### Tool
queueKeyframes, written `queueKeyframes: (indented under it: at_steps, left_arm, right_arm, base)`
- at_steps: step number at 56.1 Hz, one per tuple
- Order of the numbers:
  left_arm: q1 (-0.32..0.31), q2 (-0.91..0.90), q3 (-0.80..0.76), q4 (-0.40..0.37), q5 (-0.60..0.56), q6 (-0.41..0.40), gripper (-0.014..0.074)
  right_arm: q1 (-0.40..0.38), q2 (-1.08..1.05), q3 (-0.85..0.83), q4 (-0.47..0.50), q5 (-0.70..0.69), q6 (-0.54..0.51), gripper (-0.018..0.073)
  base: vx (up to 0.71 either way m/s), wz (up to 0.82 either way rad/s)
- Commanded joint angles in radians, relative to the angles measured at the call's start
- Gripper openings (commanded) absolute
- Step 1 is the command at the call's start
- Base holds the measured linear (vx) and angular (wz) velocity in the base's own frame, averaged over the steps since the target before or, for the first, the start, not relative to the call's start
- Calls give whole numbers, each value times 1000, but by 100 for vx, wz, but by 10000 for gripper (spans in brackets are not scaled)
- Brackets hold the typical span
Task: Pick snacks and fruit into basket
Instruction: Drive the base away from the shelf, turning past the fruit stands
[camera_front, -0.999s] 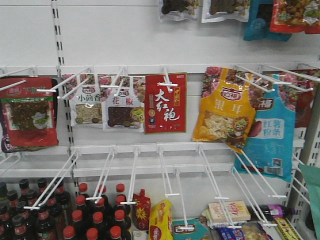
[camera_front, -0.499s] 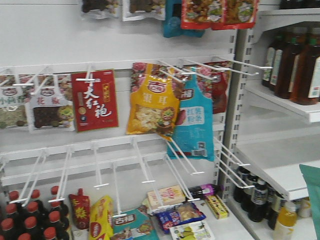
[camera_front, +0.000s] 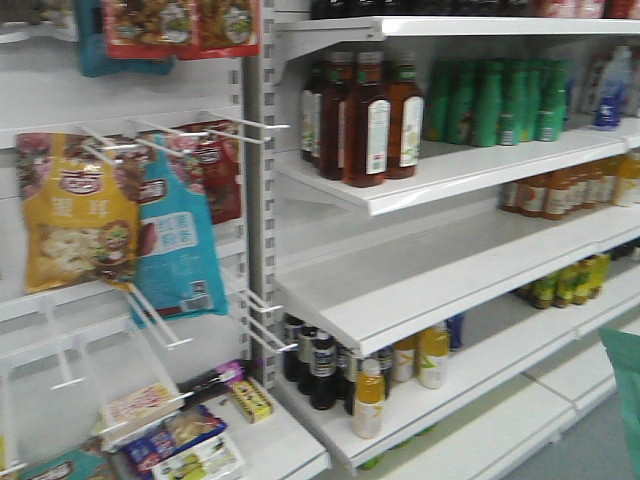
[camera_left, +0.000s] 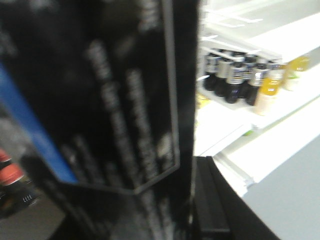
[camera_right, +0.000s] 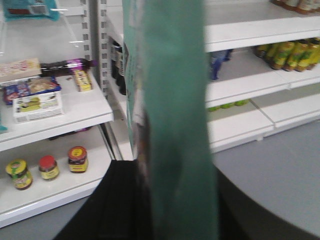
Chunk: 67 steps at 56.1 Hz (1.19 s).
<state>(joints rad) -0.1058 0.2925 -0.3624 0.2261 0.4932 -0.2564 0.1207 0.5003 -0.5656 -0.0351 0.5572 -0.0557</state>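
Snacks hang on white pegs at the left of the front view: a yellow pouch (camera_front: 80, 215), a teal-blue pouch (camera_front: 175, 245) and a red one (camera_front: 218, 170). My right gripper (camera_right: 175, 200) is shut on a teal pouch (camera_right: 175, 100) that stands upright between its black fingers (camera_right: 120, 200); the pouch's edge shows in the front view (camera_front: 627, 400). My left gripper (camera_left: 150, 210) holds a black glossy pouch (camera_left: 100, 100) with pale lettering that fills its view; only one finger (camera_left: 210, 200) shows. No fruit or basket is in view.
White shelves (camera_front: 420, 290) run to the right with brown sauce bottles (camera_front: 365, 115), green bottles (camera_front: 495, 100), and small dark and yellow bottles (camera_front: 370, 395) lower down. Boxes and packs (camera_front: 185, 435) lie on the low left shelf. Jars (camera_right: 77, 159) stand on the bottom shelf.
The front view has swung right: the peg wall with hanging pouches slid to the left edge and the bottle shelves came into sight. The teal pouch stays at the lower right edge.
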Motion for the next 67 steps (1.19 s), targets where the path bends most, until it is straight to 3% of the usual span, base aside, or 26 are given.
queueKeyframes:
  at_steps: [1,67]
  left_arm:
    - [0,5,-36,9,-91,0,199]
    - [0,5,-36,9,-91,0,199]
  right_arm:
    - [2,3,-30,-9,-90,-8,-8]
    - [2,3,-30,-9,-91,-8,-8]
  base:
    - [-1,-85]
    - [10,-86]
